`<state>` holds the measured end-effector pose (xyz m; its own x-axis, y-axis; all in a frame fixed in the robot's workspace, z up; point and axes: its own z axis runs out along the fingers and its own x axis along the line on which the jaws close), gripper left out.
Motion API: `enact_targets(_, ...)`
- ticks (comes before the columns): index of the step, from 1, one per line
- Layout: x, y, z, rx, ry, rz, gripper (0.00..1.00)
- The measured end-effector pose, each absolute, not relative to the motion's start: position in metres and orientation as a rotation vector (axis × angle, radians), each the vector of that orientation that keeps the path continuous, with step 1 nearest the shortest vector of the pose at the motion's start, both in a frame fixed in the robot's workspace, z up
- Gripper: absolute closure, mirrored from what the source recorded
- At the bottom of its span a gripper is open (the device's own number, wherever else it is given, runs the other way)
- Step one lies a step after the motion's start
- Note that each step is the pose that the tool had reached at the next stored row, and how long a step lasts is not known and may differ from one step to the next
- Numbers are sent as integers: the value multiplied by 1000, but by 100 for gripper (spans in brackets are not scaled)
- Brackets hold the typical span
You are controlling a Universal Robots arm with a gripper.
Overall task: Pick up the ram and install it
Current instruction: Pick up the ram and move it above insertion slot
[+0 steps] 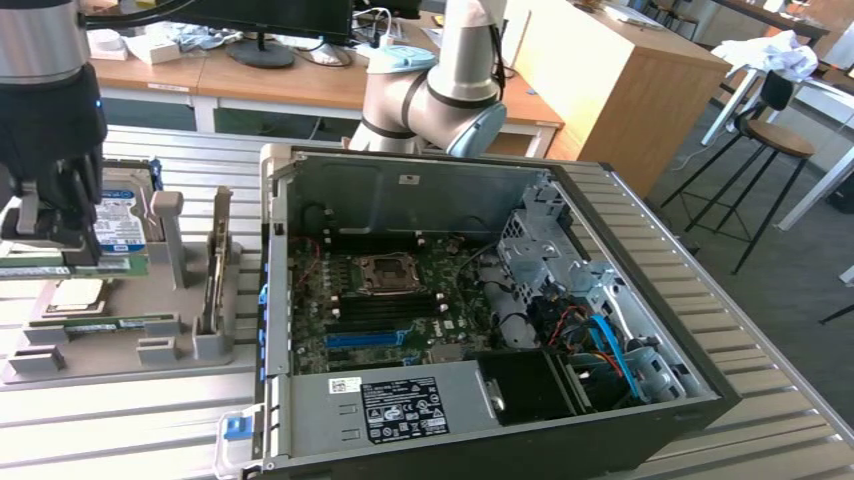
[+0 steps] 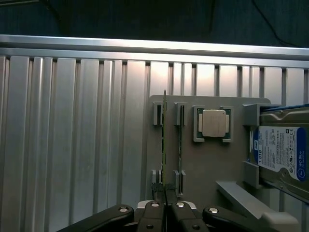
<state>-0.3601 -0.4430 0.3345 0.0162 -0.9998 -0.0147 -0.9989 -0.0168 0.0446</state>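
Exterior view: gripper (image 1: 80,258) is hanging over the grey parts tray (image 1: 127,350) at the exterior view's left, on the slatted aluminium table (image 1: 134,420). The claw is pinched narrow on the ram (image 1: 123,266), a thin green stick held up above the tray. A second memory stick (image 1: 107,324) is lying in its own cradle nearer the camera. The square processor chip (image 1: 78,293) is sitting between the sticks and the hard drive. An expansion card (image 1: 220,262) is standing on edge at the tray's case-side end. The open computer case (image 1: 667,330) is lying well apart from the gripper, with the memory slots (image 1: 400,312) next to the processor socket (image 1: 387,270).

Wrist view: looking straight down, gripper (image 2: 165,194) is closed on one end of the ram (image 2: 164,140), which is showing edge-on as a thin line above the cradle posts. The second memory stick (image 2: 179,145) is sitting just beside it, and the processor chip (image 2: 214,123) and hard drive (image 2: 280,154) are lying beyond that.

Progress: the grasp is looking done. The ram is lifted clear of its cradle. Carrying it to the case and seating it in a slot are left to do.
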Motion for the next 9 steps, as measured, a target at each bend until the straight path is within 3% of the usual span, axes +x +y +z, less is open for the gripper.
enact_targets(9, -360, -443, 345, 2223, -2187, -64, 89)
